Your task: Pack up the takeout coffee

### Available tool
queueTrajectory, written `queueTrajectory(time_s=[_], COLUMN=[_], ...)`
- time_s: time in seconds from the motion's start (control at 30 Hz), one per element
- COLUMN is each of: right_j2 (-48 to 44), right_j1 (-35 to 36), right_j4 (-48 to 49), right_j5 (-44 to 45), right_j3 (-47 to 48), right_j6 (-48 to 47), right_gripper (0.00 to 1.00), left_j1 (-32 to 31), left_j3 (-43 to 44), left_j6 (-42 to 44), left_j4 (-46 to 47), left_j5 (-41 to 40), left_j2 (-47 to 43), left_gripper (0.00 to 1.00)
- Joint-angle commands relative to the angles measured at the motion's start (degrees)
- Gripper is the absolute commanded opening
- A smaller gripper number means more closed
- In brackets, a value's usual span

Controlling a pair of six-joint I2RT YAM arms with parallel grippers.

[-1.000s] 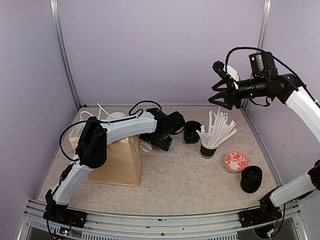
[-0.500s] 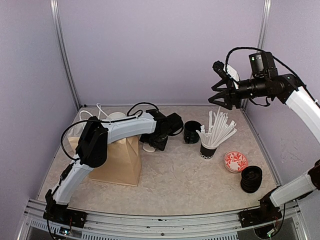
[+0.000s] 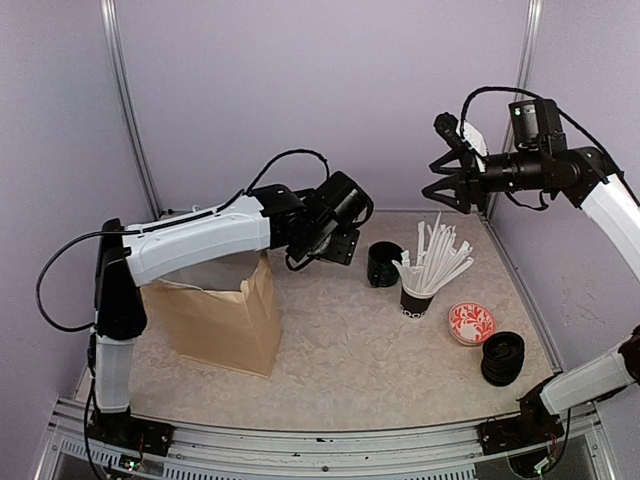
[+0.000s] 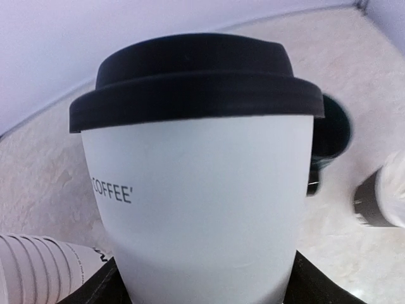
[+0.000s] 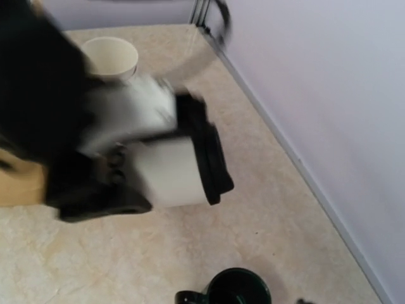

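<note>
Above desk (image 3: pixel 380 350): smooth white tapered paper cup (image 4: pixel 196 202), matte black round lid (image 4: pixel 196 82), clamped in left tool (image 3: pixel 328 240); right tool (image 3: pixel 440 172) raised, jaws spread

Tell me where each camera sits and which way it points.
Top external: high behind the arm bases, looking down over the table; both arms show, the right fingers open in the air.
Left wrist: on the left arm, facing the coffee cup gripped by the left fingers, dark at the bottom edge.
Right wrist: up on the right arm, looking down at the left arm holding that cup; its own fingers don't show.
Shared: all three catch the black mug.
</note>
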Motion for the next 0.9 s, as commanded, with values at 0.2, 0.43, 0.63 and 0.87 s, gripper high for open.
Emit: queueTrajectory(time_s=[0.2,0.43,0.63,0.87], right_j2=[-2.4,-2.0,-2.9,-4.8], right_j1=[-1.5,-1.6,-1.6,-1.6], right_j4=[-0.2,-8.9,-9.0,-7.6], right_j5=[-3.3,-18.2,-17.0,-16.8], right_j3=[6.1,8.4,4.9,1.4], right_j6=[1.3,-4.7,-4.8,-4.8], right_gripper=[0.67,0.69,0.68,0.69], left_j1=[-8.8,-9.8,-10.5,-16.0], left_j3=[-24.7,-47.5,-48.6,-45.2], left_j6=[27.6,35.3,29.1,27.6], left_j4=[37.9,51.5,43.7,34.2], left_j5=[6.3,16.5,18.7,16.5], left_j2=[-23.2,-38.3,-39.9,-32.4], left_gripper=[0.81,0.80,0.84,0.99])
